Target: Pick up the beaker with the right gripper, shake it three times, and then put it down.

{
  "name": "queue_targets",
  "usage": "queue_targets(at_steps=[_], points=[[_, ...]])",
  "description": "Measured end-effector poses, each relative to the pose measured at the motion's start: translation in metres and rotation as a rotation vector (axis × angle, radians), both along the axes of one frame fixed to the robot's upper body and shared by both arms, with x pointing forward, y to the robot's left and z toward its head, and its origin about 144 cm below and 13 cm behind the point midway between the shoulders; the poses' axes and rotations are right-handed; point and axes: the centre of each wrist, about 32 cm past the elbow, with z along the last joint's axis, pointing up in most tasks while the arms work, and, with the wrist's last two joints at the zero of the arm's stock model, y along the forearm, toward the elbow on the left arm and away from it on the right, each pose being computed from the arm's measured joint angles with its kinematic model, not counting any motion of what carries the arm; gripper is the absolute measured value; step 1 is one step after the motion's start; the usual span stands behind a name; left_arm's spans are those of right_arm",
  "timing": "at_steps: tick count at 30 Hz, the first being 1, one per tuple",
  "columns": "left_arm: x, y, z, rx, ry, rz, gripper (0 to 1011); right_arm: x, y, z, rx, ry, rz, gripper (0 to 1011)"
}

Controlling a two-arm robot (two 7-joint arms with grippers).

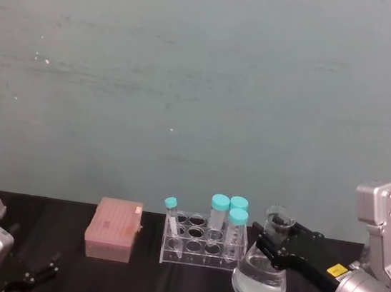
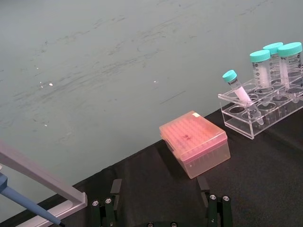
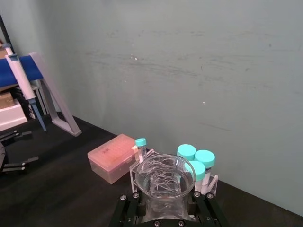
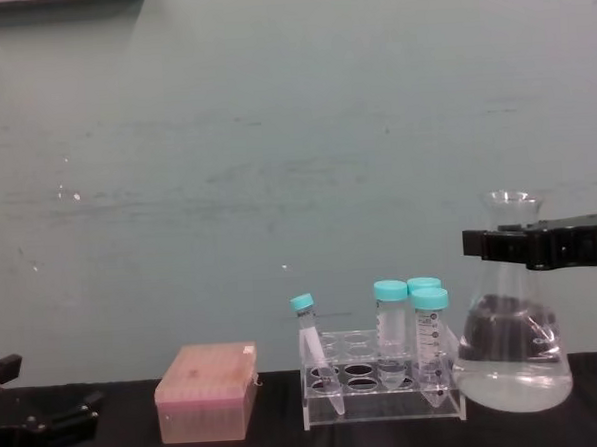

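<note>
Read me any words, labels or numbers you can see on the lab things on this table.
No text can be read.
The teal-capped tubes: dark print down the side, too small to read.
The yellow sticker behind the right claw, which grips the beaker at its neck: too blurred.
The beaker and the pink box: no markings visible.

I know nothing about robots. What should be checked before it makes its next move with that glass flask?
1. Right hand on the beaker neck: ok, one finger sits on each side and they look closed on it.
2. Grip firm enough for shaking: cannot tell.
3. Beaker upright: ok.
4. Liquid well below the rim: ok, it fills only the wide base.
5. Room to the side: probably not ok, the tube rack stands right beside the beaker.
6. Left hand out of the way: ok, it is open, low at the table's far left.
</note>
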Motion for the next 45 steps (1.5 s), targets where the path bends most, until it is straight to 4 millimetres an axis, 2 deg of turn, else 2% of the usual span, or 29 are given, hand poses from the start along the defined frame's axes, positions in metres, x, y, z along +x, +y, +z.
queue_targets(at_steps=[39,45], points=[[0.0000,0.0000,0.0000,0.000,0.000,0.000,1000,-0.0016,0.0015,0.0003,-0.014,0.001,-0.007,452],[0.0000,0.0000,0.0000,0.000,0.000,0.000,1000,0.0006,-0.0049,-0.0022,-0.017,0.032,-0.047,452]])
